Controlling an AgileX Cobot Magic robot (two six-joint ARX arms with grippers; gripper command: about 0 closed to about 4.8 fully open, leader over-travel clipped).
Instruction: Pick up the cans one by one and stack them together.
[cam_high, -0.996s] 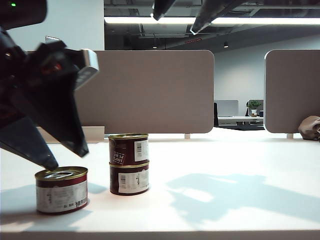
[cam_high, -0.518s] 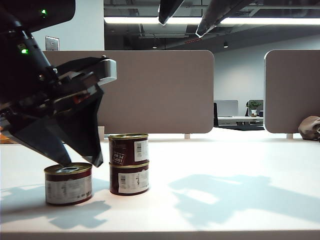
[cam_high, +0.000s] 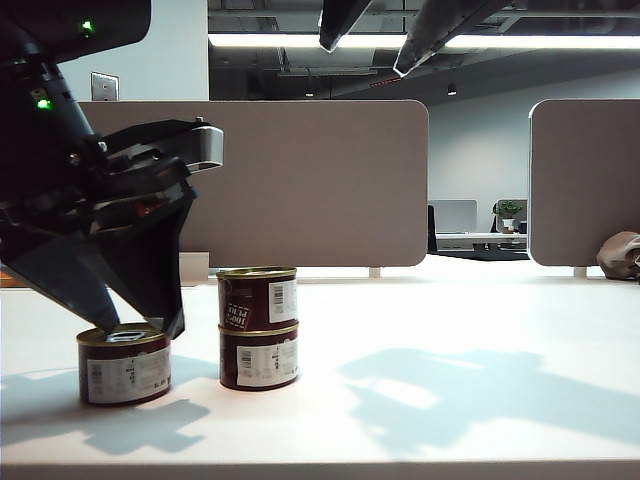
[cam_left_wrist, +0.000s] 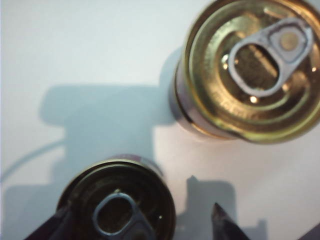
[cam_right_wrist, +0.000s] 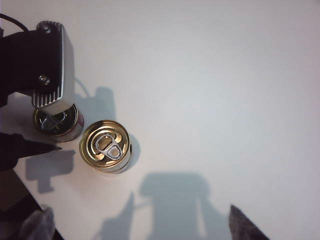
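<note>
Two cans stand stacked (cam_high: 258, 328), maroon with white barcode panels and gold rims; the upper lid shows its pull ring (cam_left_wrist: 252, 70) (cam_right_wrist: 106, 145). A third can (cam_high: 123, 365) (cam_left_wrist: 117, 200) (cam_right_wrist: 55, 122) stands alone on the white table, left of the stack. My left gripper (cam_high: 135, 325) (cam_left_wrist: 140, 220) is open and low over this can, a dark finger on each side at the level of its lid. One finger is at the rim, the other stands apart. My right gripper (cam_high: 385, 35) (cam_right_wrist: 142, 230) is open, high above the table, with nothing between its fingers.
Grey partition panels (cam_high: 300, 180) stand along the table's back edge, and a beige bag (cam_high: 620, 255) lies at the far right. The table's front edge (cam_high: 320, 468) is close to the camera. The stack is about a hand's width from the single can.
My left gripper has turned a little and shifted slightly at the top of the single can. That can has shifted slightly back. The stack and the right gripper have stayed put.
</note>
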